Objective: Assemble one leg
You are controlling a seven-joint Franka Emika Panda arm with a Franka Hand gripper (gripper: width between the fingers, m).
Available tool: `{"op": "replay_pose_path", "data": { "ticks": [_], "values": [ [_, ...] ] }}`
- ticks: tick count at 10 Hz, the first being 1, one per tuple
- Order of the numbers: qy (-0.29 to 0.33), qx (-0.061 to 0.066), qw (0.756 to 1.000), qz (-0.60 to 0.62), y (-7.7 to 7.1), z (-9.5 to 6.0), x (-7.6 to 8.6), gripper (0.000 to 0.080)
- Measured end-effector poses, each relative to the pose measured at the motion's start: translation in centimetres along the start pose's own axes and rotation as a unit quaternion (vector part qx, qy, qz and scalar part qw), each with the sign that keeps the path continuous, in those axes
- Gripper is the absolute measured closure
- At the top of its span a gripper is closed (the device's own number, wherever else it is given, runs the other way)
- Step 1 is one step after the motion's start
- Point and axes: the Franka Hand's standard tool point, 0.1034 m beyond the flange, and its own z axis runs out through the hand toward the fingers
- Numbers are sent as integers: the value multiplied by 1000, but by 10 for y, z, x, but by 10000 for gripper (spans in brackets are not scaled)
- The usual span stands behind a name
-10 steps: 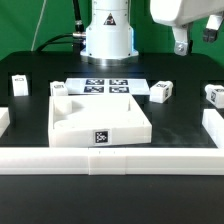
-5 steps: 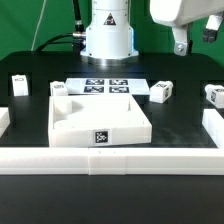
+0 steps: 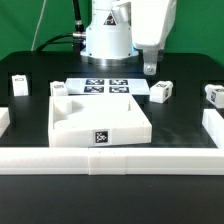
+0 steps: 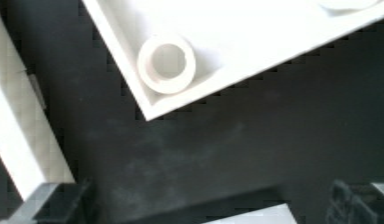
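Note:
The large white square panel [image 3: 100,120] lies mid-table; one of its corners with a round hole [image 4: 166,60] shows in the wrist view. Small white tagged legs stand around it: one [image 3: 162,91] just to the exterior view's right of the marker board [image 3: 105,86], one [image 3: 213,95] at the far right, one [image 3: 18,84] at the far left, and one [image 3: 59,90] by the panel's back left corner. My gripper [image 3: 149,68] hangs open and empty above the table, behind and slightly left of the nearest leg. In the wrist view its dark fingers [image 4: 56,205] stand wide apart.
A low white wall [image 3: 110,160] runs along the front, with side pieces at the left [image 3: 5,120] and right [image 3: 212,125]. The robot base [image 3: 107,35] stands behind the marker board. A white edge [image 4: 260,212] shows below the gripper [image 4: 207,205]; I cannot tell what it is.
My gripper has moved from the exterior view's upper right toward the left and lower, now over the area beside the marker board. The parts have not moved.

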Motion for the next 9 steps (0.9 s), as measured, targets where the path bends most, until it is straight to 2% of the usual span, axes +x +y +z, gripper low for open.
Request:
{"op": "replay_pose_path", "data": {
  "ticks": [4, 5, 6, 8, 9],
  "values": [
    [0, 1, 1000, 6, 0, 1, 1, 150],
    [2, -3, 1000, -5, 0, 1, 0, 150],
    [12, -28, 996, -78, 0, 8, -7, 150],
    [12, -31, 986, -166, -16, 25, -31, 150],
    [11, -25, 983, -184, -20, 30, -39, 150]
  ]
}}
